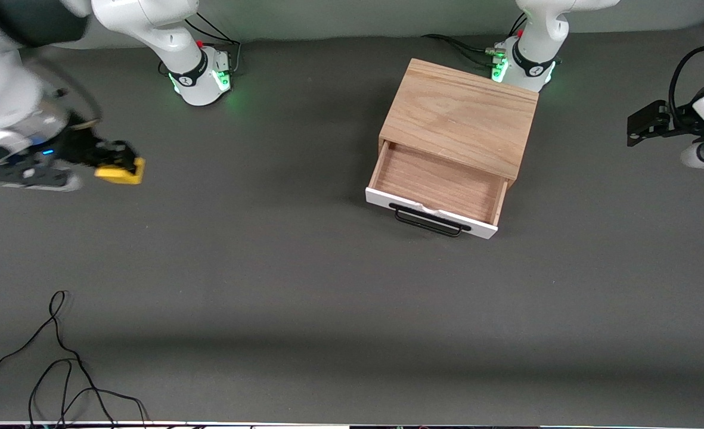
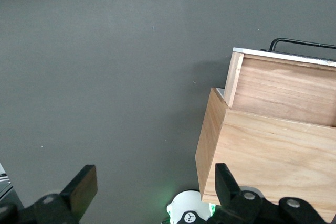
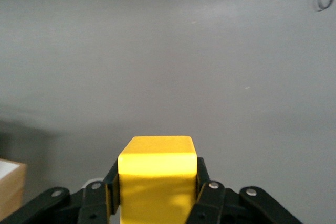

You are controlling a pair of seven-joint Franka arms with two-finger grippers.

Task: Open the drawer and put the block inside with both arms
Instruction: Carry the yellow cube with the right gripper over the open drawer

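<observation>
Two white arms work over one wide grey surface (image 1: pixel 304 298), which carries everything else. Largest of the things on it is the light-oak cabinet (image 1: pixel 462 116), standing close to the left arm's base (image 1: pixel 521 65). Its drawer (image 1: pixel 438 189) is pulled out toward the front camera, showing a bare wood floor, with the white front panel and the black bar handle (image 1: pixel 430 219) at its leading edge. The left arm waits at its own end of the surface; the left claw (image 2: pixel 152 192) hangs in the air over the surface beside the cabinet, its fingers spread wide with nothing between them. The right claw (image 1: pixel 126 170) is up over the right arm's end of the surface, well apart from the cabinet, pinching the block (image 3: pixel 156 179). That small yellow cube sits squarely between the two fingers. A thin black cable (image 1: pixel 59 363) lies looped near the front camera's edge.
</observation>
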